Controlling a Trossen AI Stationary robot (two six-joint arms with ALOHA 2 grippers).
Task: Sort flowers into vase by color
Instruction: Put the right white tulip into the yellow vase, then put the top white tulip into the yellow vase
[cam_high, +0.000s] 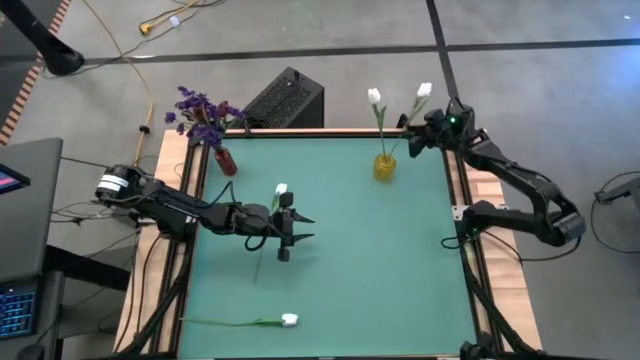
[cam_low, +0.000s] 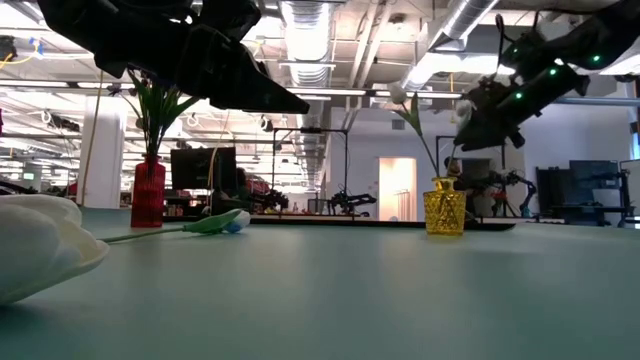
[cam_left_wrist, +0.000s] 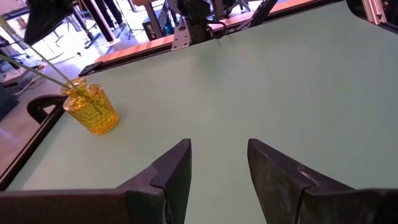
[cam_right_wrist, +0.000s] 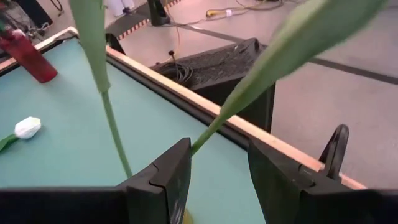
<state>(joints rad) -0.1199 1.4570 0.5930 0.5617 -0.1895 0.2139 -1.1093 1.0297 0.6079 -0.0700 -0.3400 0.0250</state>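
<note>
A yellow vase (cam_high: 385, 166) at the far right of the green table holds two white tulips (cam_high: 374, 96), (cam_high: 424, 90). My right gripper (cam_high: 418, 136) stands open above it, with one tulip's green stem (cam_right_wrist: 208, 134) passing between its fingers. A red vase (cam_high: 226, 161) at the far left holds purple flowers (cam_high: 203, 112). My left gripper (cam_high: 295, 225) hovers open over the table's middle, nothing between its fingers (cam_left_wrist: 177, 165). Beside it a white tulip (cam_high: 281, 190) lies flat on the table. Another white tulip (cam_high: 289, 320) lies near the front edge. My right gripper has the stem (cam_right_wrist: 208, 134) of the right-hand tulip between its two fingers, close by one finger (cam_right_wrist: 177, 165). I cannot tell whether it touches. The fingers come level to slightly downward from the table's right side and lie across the stem, which stands in the yellow vase.
A black box (cam_high: 285, 100) sits on the floor just beyond the table's far edge. A wooden rim (cam_right_wrist: 249, 127) borders the table. Open green surface lies between the two vases and toward the near right.
</note>
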